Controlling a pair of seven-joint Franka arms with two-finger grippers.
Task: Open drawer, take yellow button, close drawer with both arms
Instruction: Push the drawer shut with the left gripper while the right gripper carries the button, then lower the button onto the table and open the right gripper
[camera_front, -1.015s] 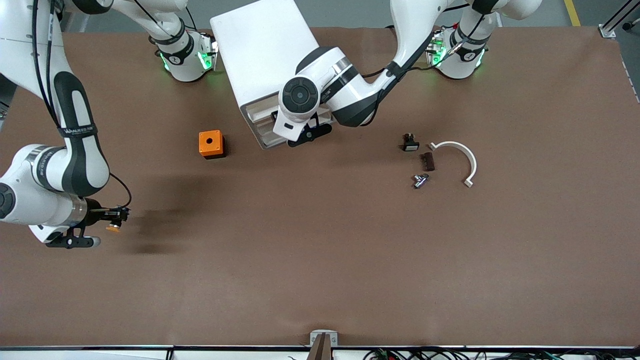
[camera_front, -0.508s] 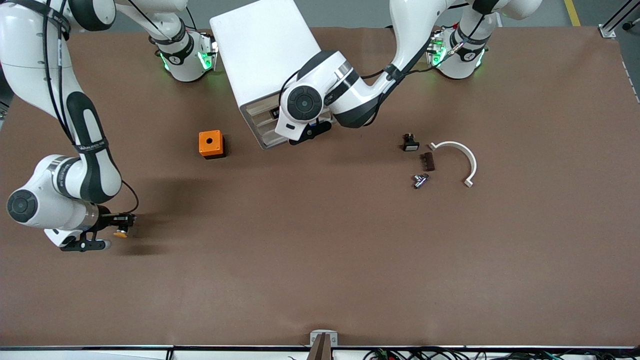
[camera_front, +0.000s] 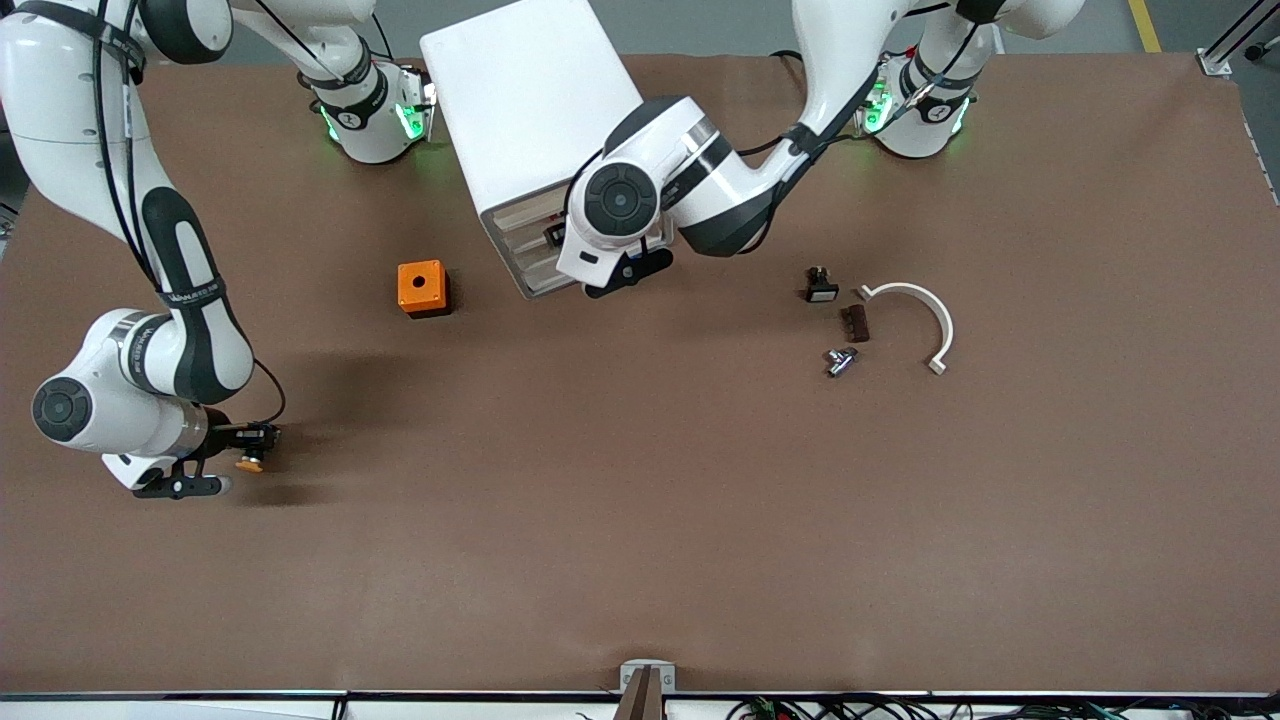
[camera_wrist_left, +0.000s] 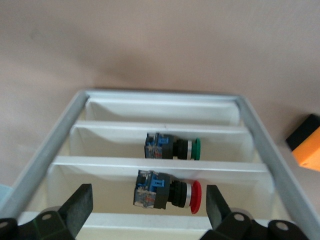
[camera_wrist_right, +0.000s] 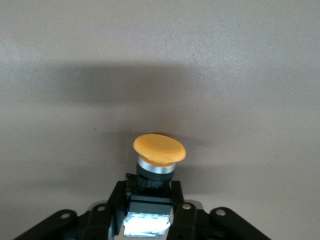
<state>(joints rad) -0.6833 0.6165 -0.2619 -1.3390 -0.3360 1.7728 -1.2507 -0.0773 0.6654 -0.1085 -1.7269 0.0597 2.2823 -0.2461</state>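
The white cabinet (camera_front: 525, 95) stands between the arm bases. Its top drawer (camera_wrist_left: 160, 96) shows in the left wrist view as an open tray with divided compartments, holding a green-capped button (camera_wrist_left: 174, 148) and a red-capped button (camera_wrist_left: 169, 190). My left gripper (camera_wrist_left: 148, 201) is open over this drawer and holds nothing; in the front view it (camera_front: 553, 236) is at the cabinet's front, mostly under its own wrist. My right gripper (camera_front: 262, 436) is shut on the button (camera_front: 247, 463), orange cap forward (camera_wrist_right: 159, 149), low over the table near the right arm's end.
An orange cube box (camera_front: 421, 287) with a hole sits beside the cabinet, toward the right arm's end. Toward the left arm's end lie a small black part with a white face (camera_front: 820, 286), a brown piece (camera_front: 856, 322), a metal fitting (camera_front: 840, 360) and a white curved bracket (camera_front: 925, 315).
My right gripper has carried the orange button lower and a little toward the table's middle. My left arm's wrist has shifted slightly at the cabinet's front.
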